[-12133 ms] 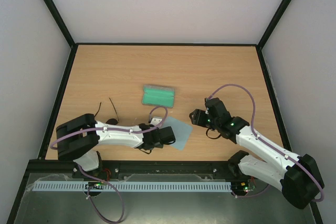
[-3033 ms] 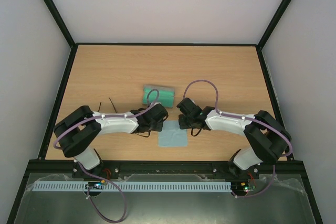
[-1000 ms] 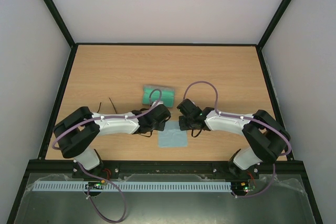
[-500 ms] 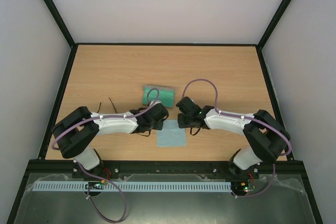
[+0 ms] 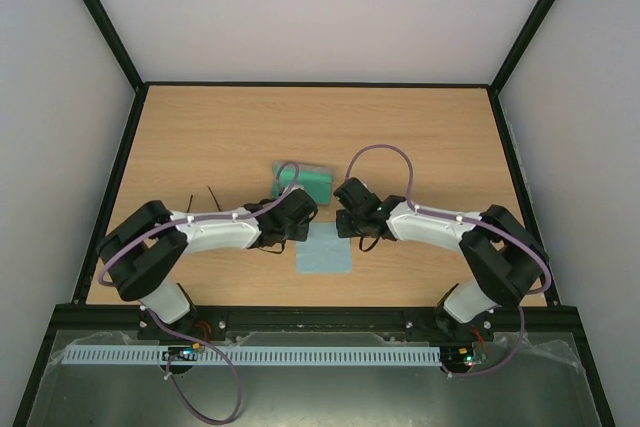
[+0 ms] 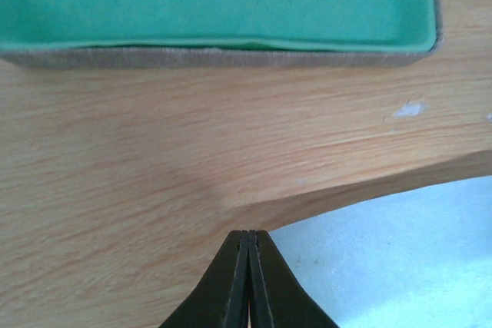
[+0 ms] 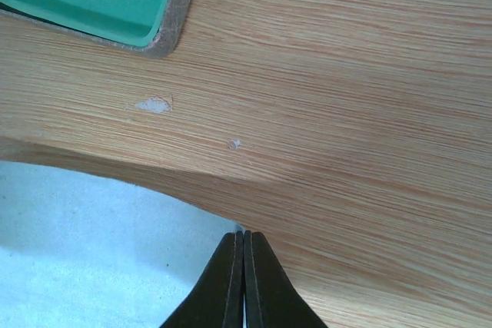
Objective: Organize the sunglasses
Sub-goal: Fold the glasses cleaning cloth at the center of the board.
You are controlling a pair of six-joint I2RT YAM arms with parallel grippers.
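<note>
**Worktop** (image 5: pixel 420 137), overhead view only: sunglasses (image 5: pixel 212 194) lie at the left, well apart from the case. Only their thin arms show, the rest hidden behind the left arm.

**Case** (image 5: pixel 312 183), green lining; wrist views show just its near wall (image 6: pixel 215 55) and one corner (image 7: pixel 165 36).

**Cloth** (image 5: pixel 325 257), pale blue, near the case. Wrist views alone show its far corners raised, with shadow beneath (image 6: pixel 400 266) (image 7: pixel 77 251).

**Left end effector** (image 6: pixel 247 237): pinched together on one far corner.

**Right end effector** (image 7: pixel 243 237): likewise on the other.

**Change:** twelve seconds back the cloth lay skewed and the right arm stood off to the right. The sunglasses have not moved.
</note>
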